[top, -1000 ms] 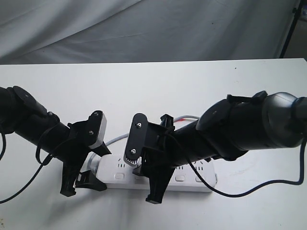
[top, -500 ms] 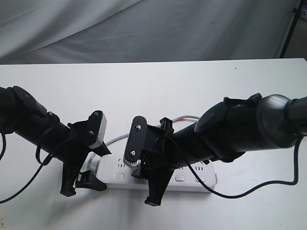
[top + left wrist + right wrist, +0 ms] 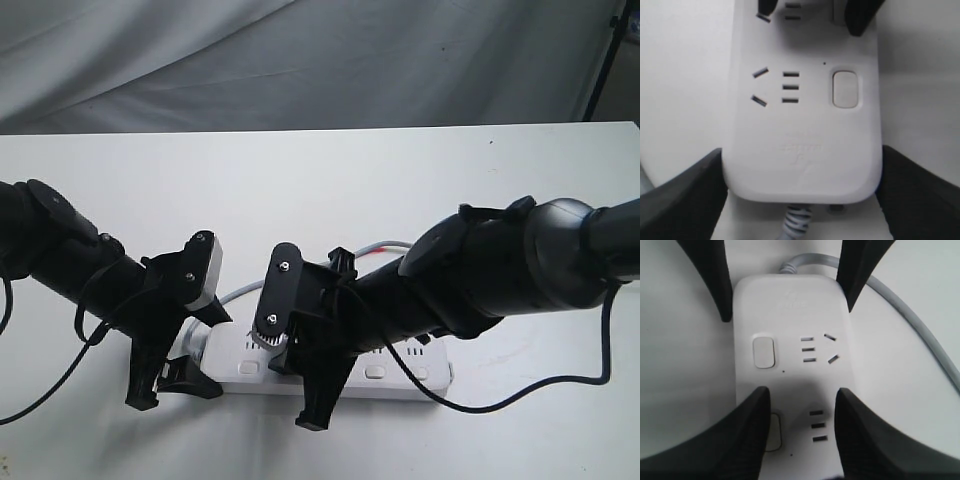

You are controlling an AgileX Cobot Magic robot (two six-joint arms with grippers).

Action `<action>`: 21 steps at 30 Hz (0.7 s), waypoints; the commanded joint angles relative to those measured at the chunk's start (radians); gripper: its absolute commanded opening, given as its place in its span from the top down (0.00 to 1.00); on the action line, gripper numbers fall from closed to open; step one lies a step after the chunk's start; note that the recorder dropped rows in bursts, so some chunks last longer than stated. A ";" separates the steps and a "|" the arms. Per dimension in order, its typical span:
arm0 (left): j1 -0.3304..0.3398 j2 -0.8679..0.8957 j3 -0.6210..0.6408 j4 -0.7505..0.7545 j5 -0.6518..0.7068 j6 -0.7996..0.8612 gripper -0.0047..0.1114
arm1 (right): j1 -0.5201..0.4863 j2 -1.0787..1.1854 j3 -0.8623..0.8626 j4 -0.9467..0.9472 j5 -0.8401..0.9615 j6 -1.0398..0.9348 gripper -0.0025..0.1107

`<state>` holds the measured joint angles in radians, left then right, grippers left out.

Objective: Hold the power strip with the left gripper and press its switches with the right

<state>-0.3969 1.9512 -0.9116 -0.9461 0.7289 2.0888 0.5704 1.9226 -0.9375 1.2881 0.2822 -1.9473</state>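
The white power strip lies flat on the table, its grey cord looping behind it. My left gripper is shut on the strip's cord end, one finger on each long side. The end switch stands uncovered beside its outlet. My right gripper hangs open over the strip just to the right of the left one. In the right wrist view its fingers straddle the second outlet. One finger overlaps the second switch. The first switch is free.
The white table stretches behind and to both sides of the strip. A grey cloth backdrop hangs behind it, with a black stand leg at the far right. The right arm's black cable loops low over the table's front right.
My right gripper has shifted a little to the left and lower along the strip. The left gripper and the strip have stayed put.
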 commanded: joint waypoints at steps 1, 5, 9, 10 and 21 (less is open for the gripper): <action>-0.004 -0.003 -0.001 -0.010 0.008 0.005 0.49 | -0.002 0.028 0.022 -0.033 -0.037 -0.011 0.62; -0.004 -0.003 -0.001 -0.010 0.008 0.005 0.49 | -0.004 0.028 0.039 -0.033 -0.054 -0.011 0.62; -0.004 -0.003 -0.001 -0.010 0.008 0.005 0.49 | -0.004 0.033 0.045 -0.033 -0.066 -0.011 0.62; -0.004 -0.003 -0.001 -0.010 0.008 0.005 0.49 | -0.004 0.039 0.045 -0.033 -0.066 -0.011 0.62; -0.004 -0.003 -0.001 -0.010 0.008 0.005 0.49 | -0.004 0.061 0.045 -0.033 -0.067 -0.011 0.62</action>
<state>-0.3969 1.9512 -0.9116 -0.9461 0.7289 2.0888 0.5704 1.9366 -0.9249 1.3104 0.2671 -1.9439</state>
